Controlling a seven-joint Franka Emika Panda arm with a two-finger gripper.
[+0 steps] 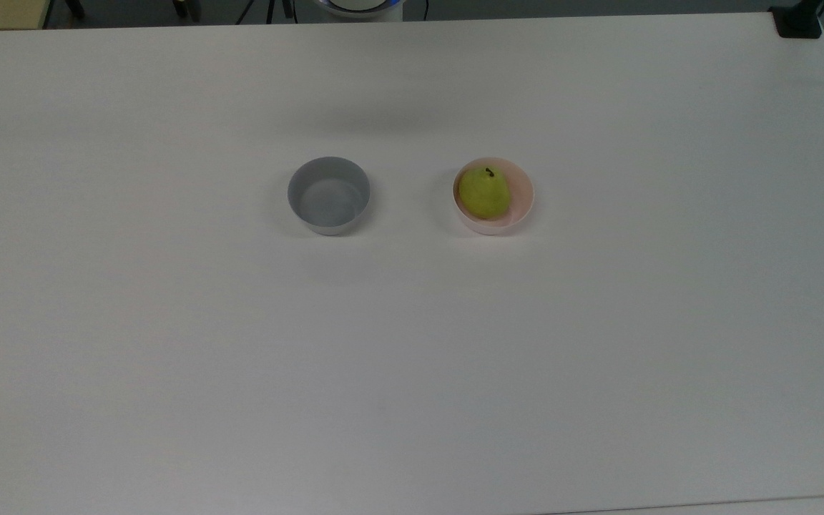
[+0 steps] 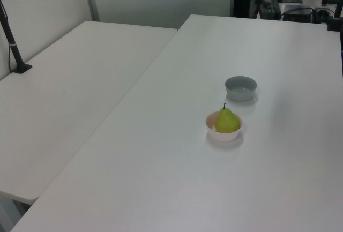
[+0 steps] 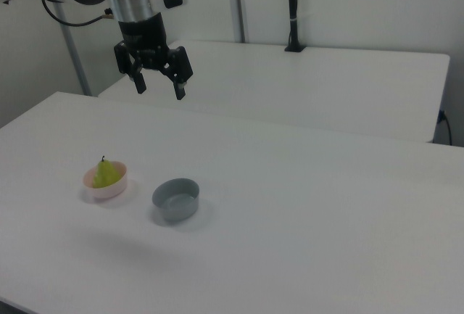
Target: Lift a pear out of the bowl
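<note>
A yellow-green pear (image 1: 484,192) with a dark stem sits inside the pale pink bowl (image 1: 521,202) near the middle of the white table. The pear (image 2: 226,121) stands stem up in the bowl (image 2: 223,133) in the left view, and the right view shows the pear (image 3: 106,172) in the bowl (image 3: 109,186) at its left side. My gripper (image 3: 159,87) hangs high in the air, above and behind the bowl in the right view, open, with nothing between its fingers.
An empty grey bowl (image 1: 329,195) of the same size stands beside the pink one, at the top view's left. A second white table (image 2: 69,92) adjoins this one. A black pole (image 3: 292,9) is clamped to that table. A black clamp (image 1: 798,21) sits at the far corner.
</note>
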